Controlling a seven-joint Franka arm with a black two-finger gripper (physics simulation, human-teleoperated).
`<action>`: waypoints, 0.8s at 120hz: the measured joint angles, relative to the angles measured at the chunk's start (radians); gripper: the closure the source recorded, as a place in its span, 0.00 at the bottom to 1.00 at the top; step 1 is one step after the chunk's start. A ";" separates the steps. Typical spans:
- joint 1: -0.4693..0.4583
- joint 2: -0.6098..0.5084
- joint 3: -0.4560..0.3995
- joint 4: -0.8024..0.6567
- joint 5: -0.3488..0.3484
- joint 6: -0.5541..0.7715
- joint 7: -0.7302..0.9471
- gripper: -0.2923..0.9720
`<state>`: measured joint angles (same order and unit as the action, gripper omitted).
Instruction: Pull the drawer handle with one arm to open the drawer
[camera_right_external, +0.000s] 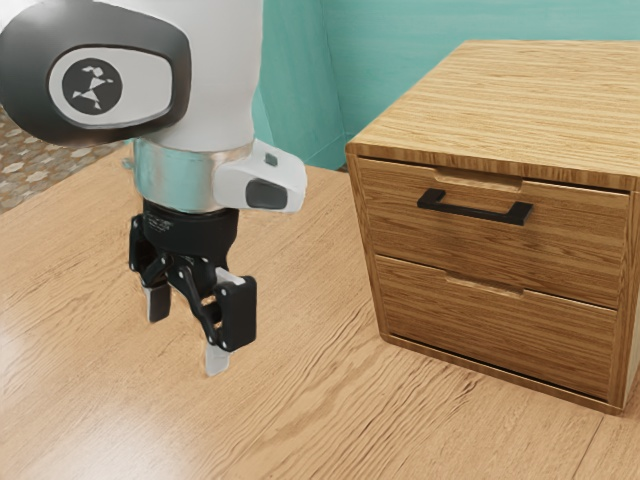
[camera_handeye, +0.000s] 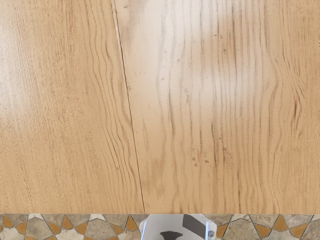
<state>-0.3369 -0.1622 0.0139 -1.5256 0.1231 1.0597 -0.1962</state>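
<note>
The counter (camera_right_external: 330, 400) carries the wooden cabinet (camera_right_external: 500, 100) on the exterior view's right, and its upper drawer (camera_right_external: 400, 215) sits flush, so nothing is opened yet. My pincer (camera_right_external: 187, 335) hangs over bare wood, fingers apart and empty, well apart from the black handle (camera_right_external: 474, 208). I judge that reaching, gripping and pulling all remain.

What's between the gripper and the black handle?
Just bare table, as the exterior view shows. The gripper hangs open, well apart from the handle.
</note>
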 joint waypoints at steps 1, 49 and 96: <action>0.001 0.000 0.000 -0.002 0.004 0.012 0.000 0.23; -0.041 -0.043 -0.053 -0.067 0.000 0.195 0.138 0.23; -0.058 0.030 -0.053 -0.103 -0.019 0.545 0.700 0.23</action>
<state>-0.3949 -0.1321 -0.0391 -1.6283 0.1038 1.6048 0.5039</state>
